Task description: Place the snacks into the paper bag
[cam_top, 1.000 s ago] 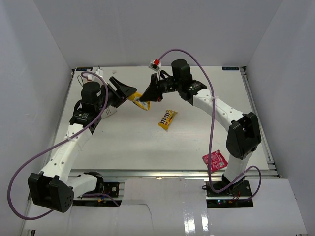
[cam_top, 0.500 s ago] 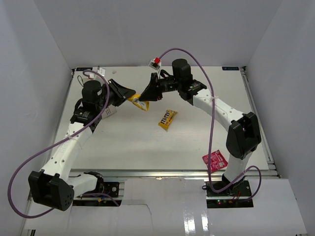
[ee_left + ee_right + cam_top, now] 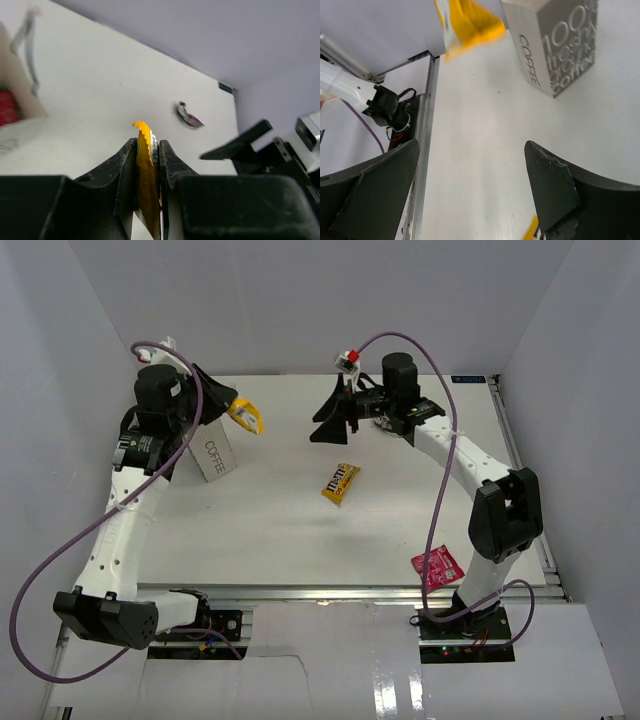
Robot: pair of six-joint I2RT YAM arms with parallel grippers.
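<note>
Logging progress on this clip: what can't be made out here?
Contents of the paper bag: top view shows only its printed side; left wrist view cuts off a red scrap at the frame edge.
Print on the yellow packet: edge-on in the left gripper in left wrist view, blurred in right wrist view.
The small purple item: blurred, left wrist view.

Yellow packet (image 3: 246,416) now in left gripper (image 3: 148,149) alone, right gripper (image 3: 322,420) apart.
</note>
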